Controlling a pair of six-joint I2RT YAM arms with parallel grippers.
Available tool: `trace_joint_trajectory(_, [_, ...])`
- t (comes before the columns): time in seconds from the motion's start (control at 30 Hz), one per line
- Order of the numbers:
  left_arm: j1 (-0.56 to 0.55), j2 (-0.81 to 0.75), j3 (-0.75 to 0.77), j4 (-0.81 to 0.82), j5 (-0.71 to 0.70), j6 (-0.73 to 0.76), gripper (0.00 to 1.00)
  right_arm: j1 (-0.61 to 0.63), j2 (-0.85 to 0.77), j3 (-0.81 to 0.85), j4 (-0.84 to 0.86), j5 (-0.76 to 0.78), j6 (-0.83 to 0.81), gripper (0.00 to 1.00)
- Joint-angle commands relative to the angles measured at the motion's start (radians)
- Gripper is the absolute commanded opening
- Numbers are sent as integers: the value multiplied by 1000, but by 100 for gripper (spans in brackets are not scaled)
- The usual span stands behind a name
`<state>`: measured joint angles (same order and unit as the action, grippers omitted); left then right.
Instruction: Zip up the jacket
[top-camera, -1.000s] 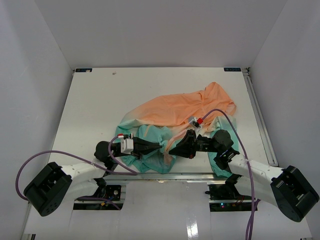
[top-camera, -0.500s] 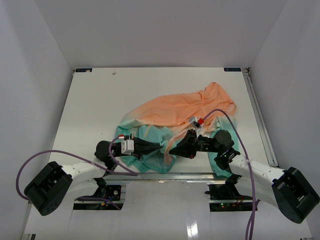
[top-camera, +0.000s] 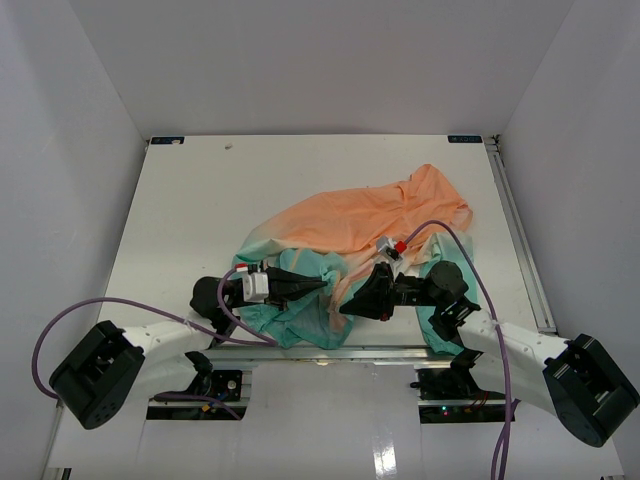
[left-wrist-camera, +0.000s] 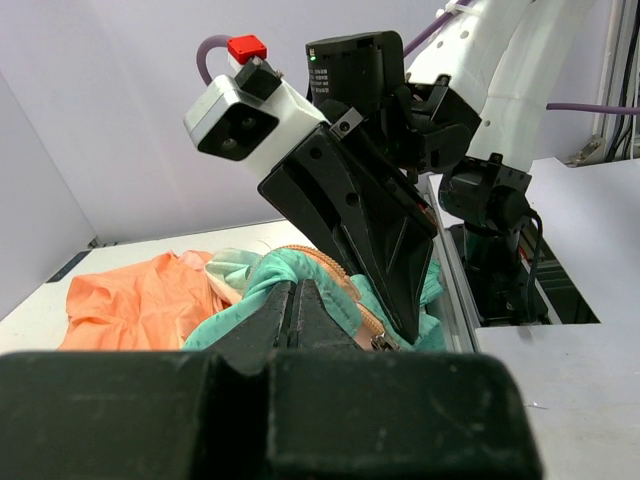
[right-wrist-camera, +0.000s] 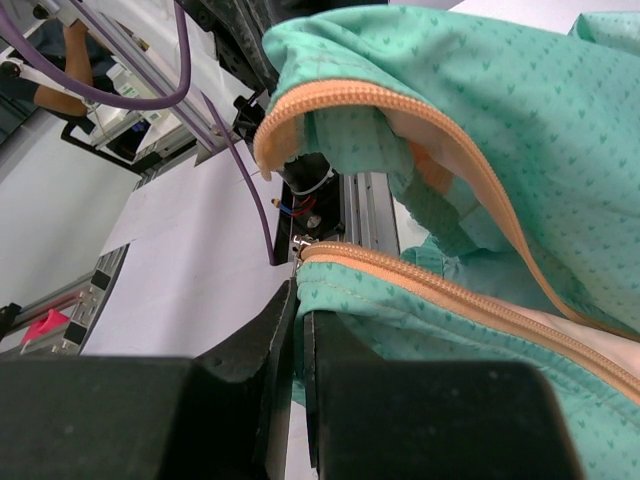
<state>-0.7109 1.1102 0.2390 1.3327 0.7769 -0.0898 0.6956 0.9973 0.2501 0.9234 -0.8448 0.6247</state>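
Left jaws and right jaws are each pinching the jacket (top-camera: 370, 215) beside its zipper (right-wrist-camera: 430, 292) | step, seemingly: aligning bottom ends | next: joining them squarely

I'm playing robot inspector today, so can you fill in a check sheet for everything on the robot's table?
Surface: white table, with one small dark speck near the far edge.
Job's things: jacket crumpled, orange part farther away, teal part by the arms; its orange zipper is open, the two edges apart.
Clutter: nothing seen.
Grippers: left gripper shut on teal fabric; right gripper shut on the jacket's edge at the zipper's end.
Cables: purple cables loop from both arms; the right one arches over the jacket.
Surroundings: plain white walls on three sides; metal rail at the near edge.
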Motion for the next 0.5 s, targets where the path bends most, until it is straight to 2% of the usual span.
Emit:
trace_joint_trajectory(0.0, [-6, 10, 10, 97, 4, 4, 0, -2, -25, -4, 77, -8, -4, 8])
trace_joint_trajectory(0.47, [-15, 28, 8, 105, 12, 4, 0, -2, -33, -2, 81, -3, -2, 8])
